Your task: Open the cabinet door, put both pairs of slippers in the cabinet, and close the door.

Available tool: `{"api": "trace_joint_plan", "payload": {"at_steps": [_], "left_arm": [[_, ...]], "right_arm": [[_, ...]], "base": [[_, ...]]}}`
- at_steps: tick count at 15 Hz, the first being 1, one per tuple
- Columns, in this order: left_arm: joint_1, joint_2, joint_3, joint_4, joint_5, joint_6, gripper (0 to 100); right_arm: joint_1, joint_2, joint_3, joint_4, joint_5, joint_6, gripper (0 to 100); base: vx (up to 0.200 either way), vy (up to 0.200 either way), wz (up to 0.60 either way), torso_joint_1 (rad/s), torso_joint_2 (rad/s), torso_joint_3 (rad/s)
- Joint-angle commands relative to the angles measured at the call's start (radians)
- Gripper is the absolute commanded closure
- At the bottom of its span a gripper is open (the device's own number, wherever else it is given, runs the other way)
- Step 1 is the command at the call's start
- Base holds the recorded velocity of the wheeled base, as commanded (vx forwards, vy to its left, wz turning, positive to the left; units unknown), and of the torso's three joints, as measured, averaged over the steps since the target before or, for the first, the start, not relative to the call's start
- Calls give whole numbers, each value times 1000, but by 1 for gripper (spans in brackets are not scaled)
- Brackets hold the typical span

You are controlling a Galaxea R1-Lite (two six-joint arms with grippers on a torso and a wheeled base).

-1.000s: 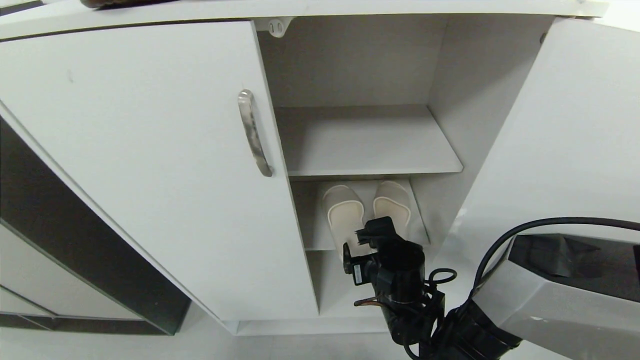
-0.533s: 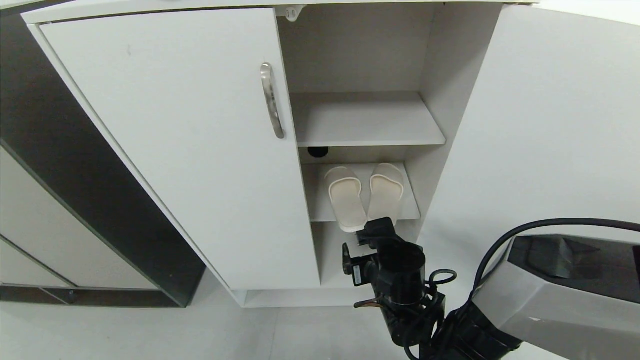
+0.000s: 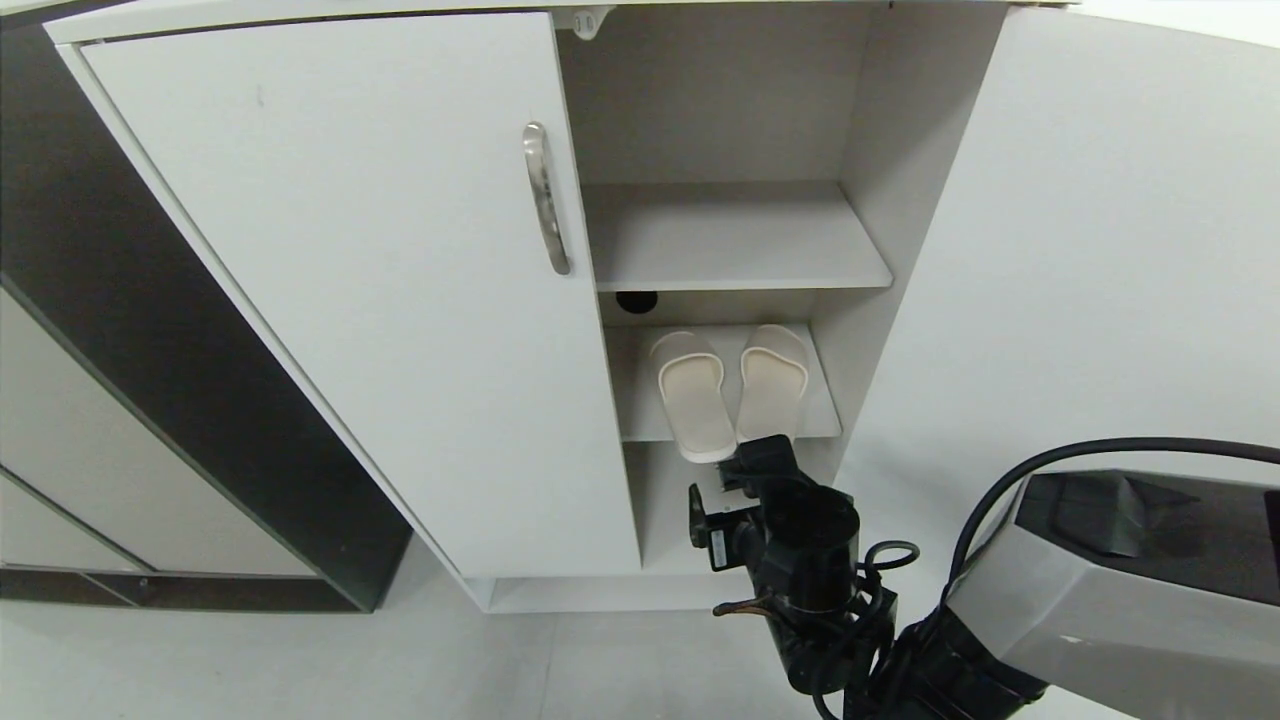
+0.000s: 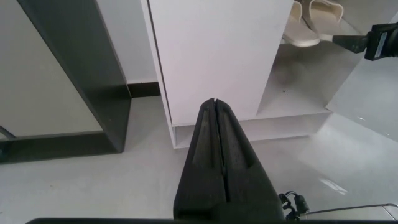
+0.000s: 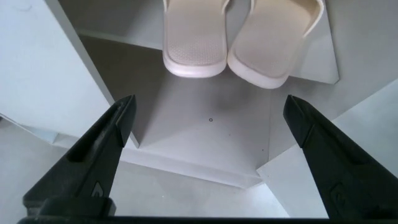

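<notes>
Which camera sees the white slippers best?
The head view: both slippers show almost whole, side by side on the middle shelf. The right wrist view shows their heel ends close up, with the toes cut off. The left wrist view catches a small part of them, far off.

Black right tool (image 5: 208,109), looped black cable (image 3: 1150,440), grey angular shell (image 3: 1100,600).

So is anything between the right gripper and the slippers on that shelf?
Nothing visible. The right gripper, open, faces the slippers directly; their heels sit at the front edge of the shelf, with only empty space between.
</notes>
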Motion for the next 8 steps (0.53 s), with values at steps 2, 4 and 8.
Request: {"api": "trace_joint_plan", "payload": {"at_steps": [2,4,8], "left_arm": [[0,1,0,0,0,0,100],[0,1,0,0,0,0,100],[0,1,0,0,0,0,100]], "right_arm": [[1,-1,0,-1,-2,-2,0],[2,-1,-2,-1,-2,-2,0],[1,0,-2,-1,-2,-2,0]], "base": [[0,0,0,0,0,0],[0,0,0,2,2,132],[0,0,0,4,0,193]]}}
